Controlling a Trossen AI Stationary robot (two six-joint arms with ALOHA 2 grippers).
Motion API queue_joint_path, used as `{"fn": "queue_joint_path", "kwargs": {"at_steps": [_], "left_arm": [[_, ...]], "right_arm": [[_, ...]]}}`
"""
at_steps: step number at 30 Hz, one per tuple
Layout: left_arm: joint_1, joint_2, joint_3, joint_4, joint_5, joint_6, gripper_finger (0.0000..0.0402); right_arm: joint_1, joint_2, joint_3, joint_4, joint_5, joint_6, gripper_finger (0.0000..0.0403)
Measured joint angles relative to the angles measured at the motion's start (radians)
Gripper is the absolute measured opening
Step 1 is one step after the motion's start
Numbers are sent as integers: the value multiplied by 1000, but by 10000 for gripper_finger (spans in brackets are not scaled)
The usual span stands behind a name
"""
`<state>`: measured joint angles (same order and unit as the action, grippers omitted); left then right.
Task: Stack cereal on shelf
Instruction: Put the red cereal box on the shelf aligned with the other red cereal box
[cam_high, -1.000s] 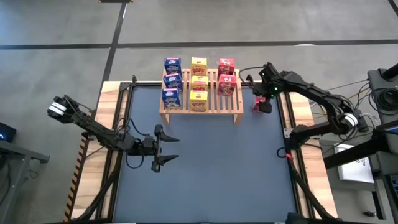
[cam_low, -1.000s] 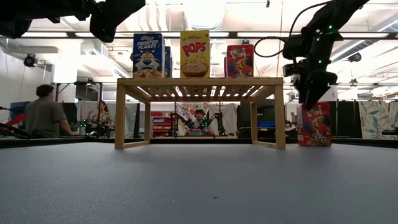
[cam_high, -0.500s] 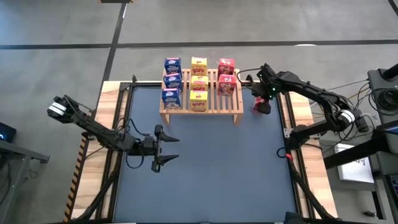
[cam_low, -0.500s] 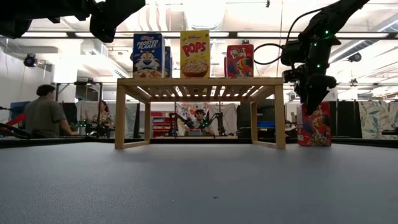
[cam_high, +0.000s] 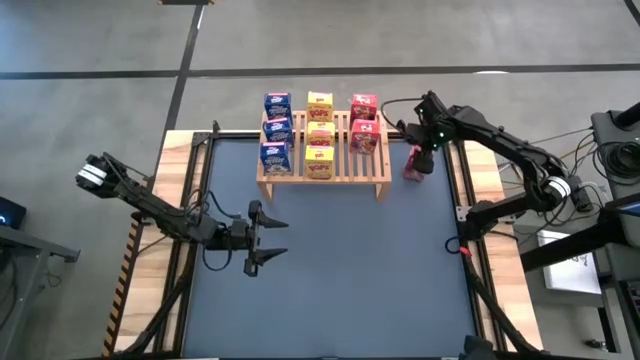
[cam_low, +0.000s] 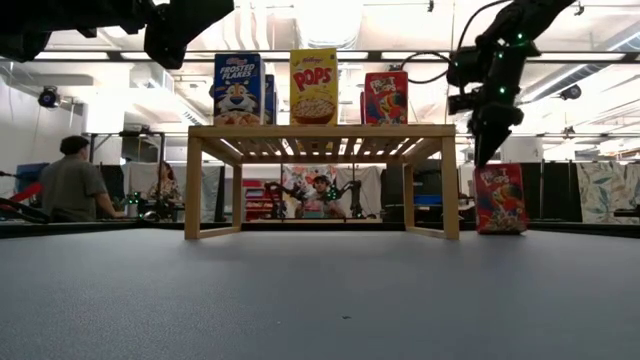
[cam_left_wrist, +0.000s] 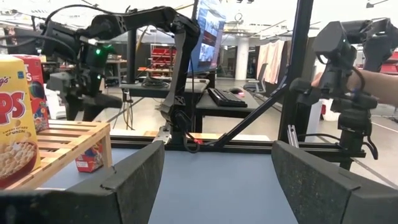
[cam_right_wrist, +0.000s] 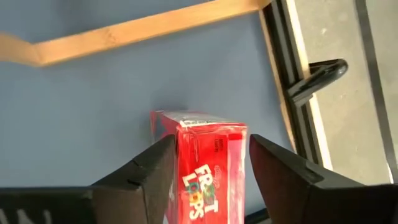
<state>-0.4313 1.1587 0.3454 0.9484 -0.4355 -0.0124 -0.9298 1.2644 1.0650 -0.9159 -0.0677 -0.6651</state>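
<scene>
Your right gripper (cam_low: 487, 150) has shifted since a second ago, from low over the last red cereal box (cam_low: 500, 199) to just above its top edge, and its jaws have narrowed around the box. In the right wrist view the fingers (cam_right_wrist: 144, 171) flank the box closely, though whether they actually press it is hard to tell. The box stands on the table beside the shelf (cam_high: 322, 163), where eight boxes already sit. Your left gripper (cam_high: 262, 239) hangs well apart, jaws spread.
</scene>
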Motion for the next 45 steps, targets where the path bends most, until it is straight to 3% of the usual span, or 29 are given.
{"fn": "queue_joint_path", "kwargs": {"at_steps": [10,25,30,35,45], "left_arm": [[0,0,0,-1,0,-5,281],[0,1,0,-10,0,-8,281],[0,2,0,-11,0,-8,281],[0,2,0,-18,0,-16,281],[0,2,0,-25,0,-26,281]], "right_arm": [[0,0,41,-109,-22,45,188],[0,-4,36,-97,-83,47,303],[0,1,13,-94,-86,46,325],[0,23,-10,-67,17,60,326],[0,95,-25,-59,26,80,303]]}}
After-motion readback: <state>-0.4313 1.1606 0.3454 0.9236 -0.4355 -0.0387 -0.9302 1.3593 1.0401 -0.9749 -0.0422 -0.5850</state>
